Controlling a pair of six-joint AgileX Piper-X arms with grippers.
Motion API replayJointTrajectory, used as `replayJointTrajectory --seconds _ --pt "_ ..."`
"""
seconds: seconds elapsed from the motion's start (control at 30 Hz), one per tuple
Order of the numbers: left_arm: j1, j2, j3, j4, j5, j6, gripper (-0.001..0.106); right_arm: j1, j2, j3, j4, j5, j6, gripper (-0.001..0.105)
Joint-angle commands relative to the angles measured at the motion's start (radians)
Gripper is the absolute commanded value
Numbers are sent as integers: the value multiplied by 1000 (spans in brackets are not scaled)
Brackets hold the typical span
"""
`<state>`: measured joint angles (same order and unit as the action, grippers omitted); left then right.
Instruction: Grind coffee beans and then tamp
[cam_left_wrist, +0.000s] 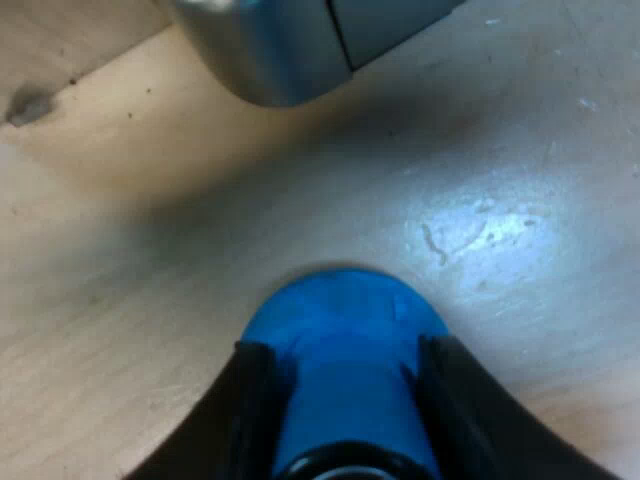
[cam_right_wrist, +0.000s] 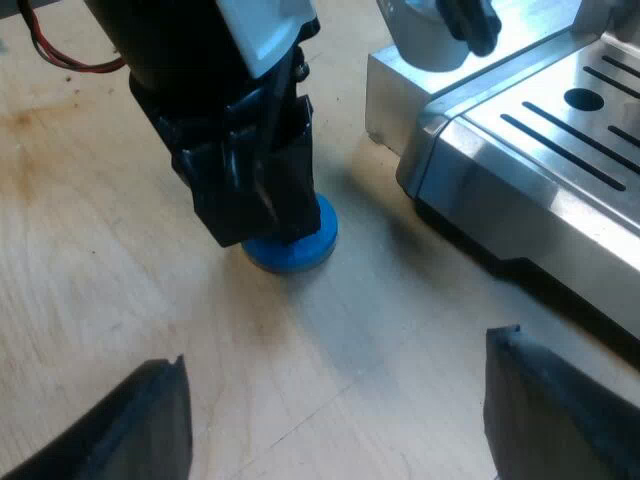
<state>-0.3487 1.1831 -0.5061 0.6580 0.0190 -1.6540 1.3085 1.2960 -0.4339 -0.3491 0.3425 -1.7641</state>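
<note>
left claw (cam_left_wrist: 348, 352) clamps the tamper (cam_left_wrist: 340, 305) at its stem; i judge it heavy, stiff, slick. right claw (cam_right_wrist: 335, 355) gapes wide.

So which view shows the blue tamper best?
The left wrist view: the blue tamper sits close up between the fingers of the left end effector. In the right wrist view its base rim shows on the table, under that end effector, near the espresso machine.

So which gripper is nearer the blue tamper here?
Left. The left gripper grips the blue tamper standing on the table; the right gripper hangs open, apart from it, near the espresso machine.
</note>
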Motion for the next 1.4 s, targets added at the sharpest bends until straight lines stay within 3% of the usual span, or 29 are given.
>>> replayJointTrajectory --seconds 0.03,0.3,0.57,0.8,1.03,1.2,1.23,1.33,1.4 --pt "-2 -1 -6 27 -1 6 3 0 -3 -4 -14 -11 -14 63" --pt "-2 -87 -74 101 -8 6 0 0 -3 -4 -14 -11 -14 63" --pt "-2 -313 -119 189 -3 -17 0 0 -3 -4 -14 -6 -14 63" --pt "-10 -437 -119 269 37 -51 0 0 -15 -4 -14 -6 -14 63" --pt "-130 -514 -119 318 65 -56 0 0 -130 -4 119 -4 -14 63" --pt "-171 -519 -119 318 65 -56 0 0 -239 -4 280 -4 -14 63" --pt "-218 -517 -119 315 66 -56 0 0 -257 -4 300 -4 -14 63" --pt "-239 -514 -119 306 66 -56 0 0 -266 -4 315 -4 -14 63" --pt "-302 -514 -119 275 66 -56 0 0 -355 -4 424 27 -10 63"
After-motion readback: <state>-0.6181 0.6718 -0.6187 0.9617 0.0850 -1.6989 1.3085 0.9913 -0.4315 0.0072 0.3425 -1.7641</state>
